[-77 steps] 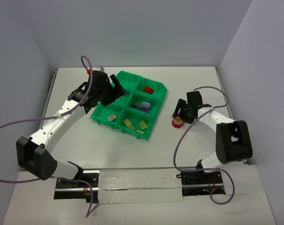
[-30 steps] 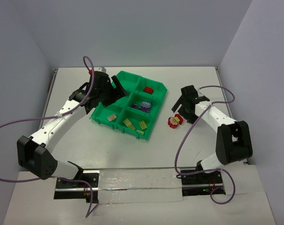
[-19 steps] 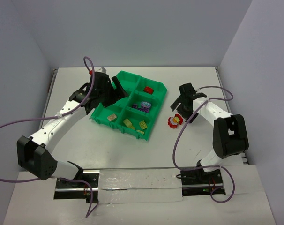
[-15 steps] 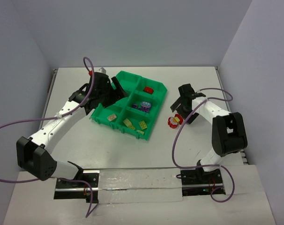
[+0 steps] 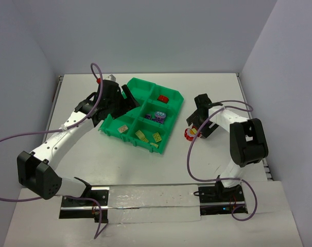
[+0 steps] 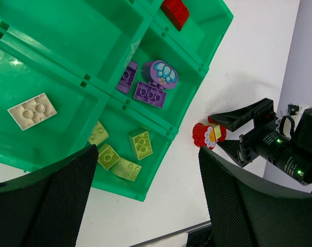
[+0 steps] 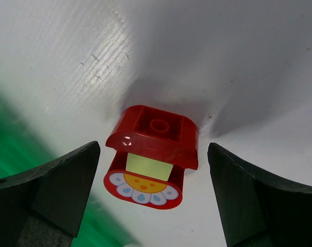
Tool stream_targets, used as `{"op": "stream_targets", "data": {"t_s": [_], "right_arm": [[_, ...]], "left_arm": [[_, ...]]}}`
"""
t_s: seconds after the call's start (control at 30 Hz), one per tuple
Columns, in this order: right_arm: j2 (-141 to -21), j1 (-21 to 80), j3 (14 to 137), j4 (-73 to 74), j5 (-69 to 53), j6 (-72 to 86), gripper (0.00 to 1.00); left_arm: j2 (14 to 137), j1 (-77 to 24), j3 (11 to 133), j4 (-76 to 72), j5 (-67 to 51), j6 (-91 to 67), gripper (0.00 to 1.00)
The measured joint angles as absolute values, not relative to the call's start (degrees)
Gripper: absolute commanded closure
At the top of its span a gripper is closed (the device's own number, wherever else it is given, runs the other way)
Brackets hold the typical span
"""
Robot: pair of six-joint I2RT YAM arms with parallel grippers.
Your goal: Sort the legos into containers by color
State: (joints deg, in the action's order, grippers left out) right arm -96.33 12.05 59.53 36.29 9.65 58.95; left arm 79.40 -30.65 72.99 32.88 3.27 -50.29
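The green tray (image 5: 140, 86) sits mid-table, also in the left wrist view (image 6: 68, 31). It holds a red brick (image 6: 175, 11), purple bricks (image 6: 150, 94), several yellow bricks (image 6: 140, 144) and a cream brick (image 6: 32, 110), each colour in its own compartment. A red lego with a flower face (image 5: 190, 134) lies on the table right of the tray. My right gripper (image 7: 153, 195) is open and straddles this red lego (image 7: 151, 154) without touching it. My left gripper (image 6: 145, 206) is open and empty, above the tray's left side (image 5: 126, 96).
The tray's near right corner lies close to the red lego. A blurred green tray edge (image 7: 6, 149) shows at the left of the right wrist view. Grey walls close in the table at the back and on both sides.
The red flower lego shifted slightly left and now lies on its side. My right gripper turned but stayed close to it. The left arm barely moved.
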Motion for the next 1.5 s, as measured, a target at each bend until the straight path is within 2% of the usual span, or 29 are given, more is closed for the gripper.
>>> {"op": "stream_targets", "data": {"t_s": [0.27, 0.63, 0.73, 0.83, 1.03, 1.13, 1.5], "right_arm": [[-97.03, 12.05, 59.53, 36.25, 9.32, 60.85, 0.12], [-97.06, 12.05, 59.44, 35.99, 9.3, 62.03, 0.33], [-96.92, 12.05, 59.16, 35.69, 9.38, 62.12, 0.36], [-96.53, 12.05, 58.67, 35.22, 9.45, 62.13, 0.48], [-95.67, 12.05, 57.98, 35.06, 9.82, 62.03, 0.51], [-95.02, 12.05, 57.74, 35.18, 9.94, 61.76, 0.61], [-90.62, 12.05, 57.74, 35.27, 10.74, 59.05, 0.62]], "left_arm": [[79.12, -30.65, 72.85, 32.88, 3.68, -50.28, 0.14], [78.55, -30.66, 72.23, 34.13, 4.65, -50.11, 0.14], [78.13, -30.65, 71.99, 34.24, 4.73, -50.11, 0.14], [78.12, -30.66, 71.97, 34.3, 4.72, -50.11, 0.14], [78.13, -30.67, 71.96, 34.35, 4.73, -49.79, 0.14], [78.18, -30.66, 71.97, 34.35, 4.73, -49.39, 0.14], [78.84, -30.7, 71.99, 33.89, 3.75, -48.63, 0.14]]}}
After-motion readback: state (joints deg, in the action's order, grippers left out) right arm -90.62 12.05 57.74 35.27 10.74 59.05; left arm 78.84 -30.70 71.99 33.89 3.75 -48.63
